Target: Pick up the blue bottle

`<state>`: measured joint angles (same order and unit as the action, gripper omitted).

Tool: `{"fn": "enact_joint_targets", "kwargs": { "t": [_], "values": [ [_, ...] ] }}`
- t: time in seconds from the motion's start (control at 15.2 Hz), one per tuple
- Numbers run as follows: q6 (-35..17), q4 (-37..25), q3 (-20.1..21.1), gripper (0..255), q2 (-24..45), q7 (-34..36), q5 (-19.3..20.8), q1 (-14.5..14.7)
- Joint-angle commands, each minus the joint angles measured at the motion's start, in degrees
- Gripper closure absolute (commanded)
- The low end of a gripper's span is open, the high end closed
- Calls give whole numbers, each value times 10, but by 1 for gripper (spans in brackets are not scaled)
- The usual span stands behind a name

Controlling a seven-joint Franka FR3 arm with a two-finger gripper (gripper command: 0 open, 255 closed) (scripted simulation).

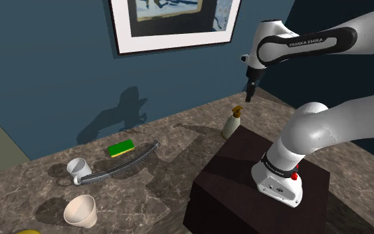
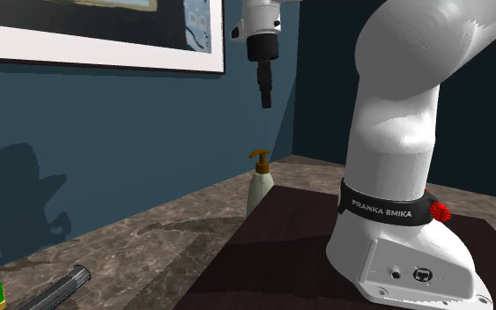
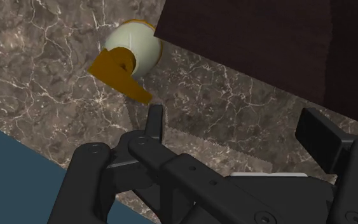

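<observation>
Wrist view looks down on the bottle (image 3: 139,46), pale cream with an amber pump, standing upright on the marble desk (image 3: 56,57) just beside a corner of the dark stand (image 3: 254,38). High above that corner of the stand hangs the gripper (image 3: 234,124), fingers spread and holding nothing. Well apart from the stand lie a green sponge (image 1: 120,148) and a white mug (image 1: 78,168).

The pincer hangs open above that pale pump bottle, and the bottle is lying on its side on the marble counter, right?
Not quite. The pump bottle stands upright on the marble counter, as the second exterior view shows. The pincer does hang open above it.
</observation>
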<state>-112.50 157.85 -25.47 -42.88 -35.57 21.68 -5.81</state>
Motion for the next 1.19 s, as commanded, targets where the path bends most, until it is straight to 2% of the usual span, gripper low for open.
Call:
{"fn": "enact_joint_targets", "kwargs": {
  "t": [0.0,0.26,0.46,0.59,0.73,0.92,1.12],
  "values": [
    [-55,4,-39,0,39,-35,15,3],
    [-157,-1,-121,0,123,-114,25,20],
    [-235,-16,-190,0,202,-187,3,55],
    [-286,-31,-243,0,262,-252,-39,95],
    [-332,-49,-304,0,332,-342,-120,153],
    [-358,-49,-324,0,369,-384,-172,178],
    [-387,-47,-337,0,416,-442,-251,204]
  ]
}}
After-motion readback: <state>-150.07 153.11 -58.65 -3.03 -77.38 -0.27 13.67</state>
